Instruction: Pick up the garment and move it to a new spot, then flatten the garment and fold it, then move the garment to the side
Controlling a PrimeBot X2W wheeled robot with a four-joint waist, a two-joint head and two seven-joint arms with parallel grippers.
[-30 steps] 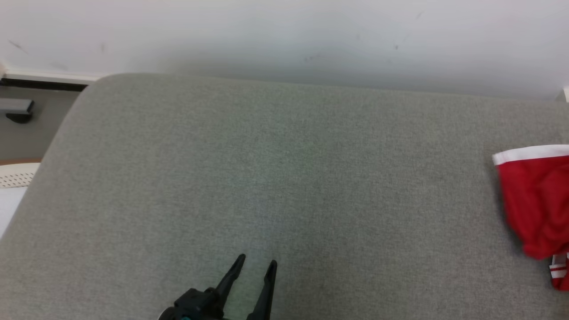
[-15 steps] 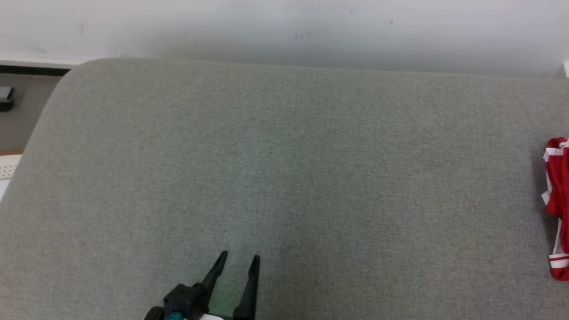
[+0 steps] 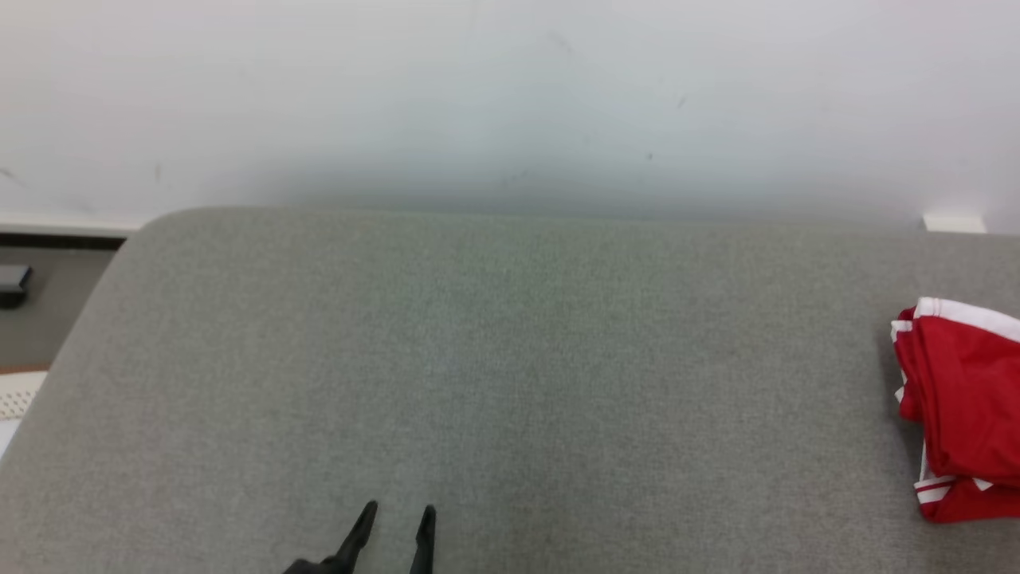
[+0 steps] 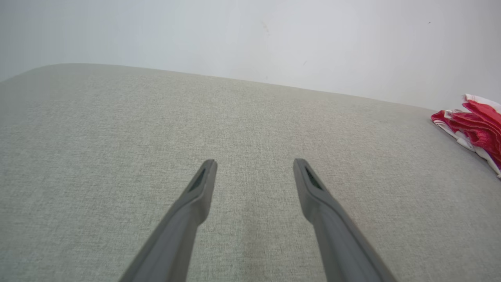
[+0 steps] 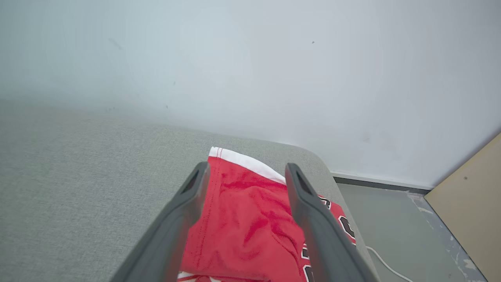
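Note:
The garment [image 3: 964, 402] is red with white trim, folded in a bundle at the right edge of the grey padded surface [image 3: 510, 359]. It also lies at the far right of the left wrist view [image 4: 475, 127]. In the right wrist view the garment [image 5: 250, 223] rests on the surface below my right gripper [image 5: 246, 172], whose fingers stand open above it with nothing between them. My left gripper [image 3: 396, 514] is open over bare grey fabric near the front edge; its fingers [image 4: 201, 184] are spread wide and hold nothing.
A white wall [image 3: 510, 96] runs behind the surface. Past the surface's right end there is grey floor [image 5: 383, 219] with a white cable and a tan board [image 5: 469, 196]. At the left is a strip of floor with a dark object [image 3: 14, 283].
The right gripper has opened and the garment now rests on the surface as a folded bundle. The head camera has tilted up, so more wall shows and the left gripper sits lower in view.

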